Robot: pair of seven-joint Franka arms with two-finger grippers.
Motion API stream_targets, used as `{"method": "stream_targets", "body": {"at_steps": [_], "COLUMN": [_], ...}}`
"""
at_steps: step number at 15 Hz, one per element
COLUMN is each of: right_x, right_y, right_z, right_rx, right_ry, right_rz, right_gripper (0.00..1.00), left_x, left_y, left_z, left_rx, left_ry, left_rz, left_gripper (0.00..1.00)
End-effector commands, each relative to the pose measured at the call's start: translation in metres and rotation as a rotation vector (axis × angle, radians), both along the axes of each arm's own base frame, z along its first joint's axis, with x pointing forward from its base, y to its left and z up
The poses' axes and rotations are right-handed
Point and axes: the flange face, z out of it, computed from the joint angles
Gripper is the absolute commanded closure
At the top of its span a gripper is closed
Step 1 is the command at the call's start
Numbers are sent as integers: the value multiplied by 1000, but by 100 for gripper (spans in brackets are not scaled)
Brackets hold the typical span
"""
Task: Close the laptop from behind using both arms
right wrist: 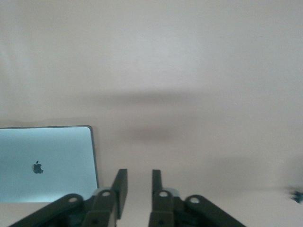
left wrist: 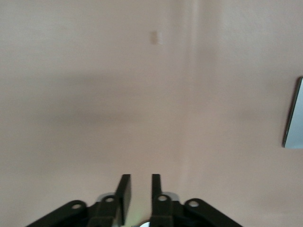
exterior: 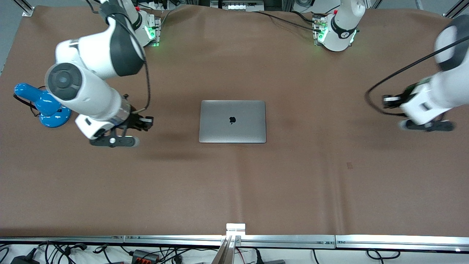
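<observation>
On the brown bench, the laptop lies closed between our grippers. Our left gripper and right gripper hover well apart from it, fingers narrowed to a slim gap, holding nothing; both are now opening.

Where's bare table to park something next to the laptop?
Widest bare stretch: between the closed laptop and the table's front rail. Also bare between laptop and left end effector. Tighter toward the right arm's end: right end effector hangs there, blue lamp beside it.
</observation>
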Motion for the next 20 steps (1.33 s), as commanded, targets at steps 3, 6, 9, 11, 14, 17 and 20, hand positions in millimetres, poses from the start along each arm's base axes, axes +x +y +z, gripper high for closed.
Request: {"method": "stream_targets", "body": {"at_steps": [3, 6, 9, 11, 14, 17, 20], "right_x": [14, 24, 30, 31, 26, 24, 11], "right_y": [-43, -97, -162, -199, -229, -236, -231], "right_z": [55, 79, 85, 92, 104, 104, 109], "right_rx": [-35, -27, 60, 75, 48, 25, -22], "right_ry": [-51, -85, -91, -118, -145, -146, -142], "right_rz": [-60, -85, -71, -90, -75, -43, -23], "right_gripper": [0, 0, 0, 0, 0, 0, 0], "left_x": [-51, -51, -41, -40, -36, -34, -34], "left_y": [18, 13, -15, -16, -19, -26, -24], "left_z": [22, 10, 25, 23, 23, 26, 26], "left_rx": [36, 42, 37, 37, 33, 4, -1], "left_ry": [-64, -78, -68, -64, -71, -92, -90], "left_rz": [51, 75, 49, 57, 37, 35, 48], "left_gripper": [0, 0, 0, 0, 0, 0, 0]}}
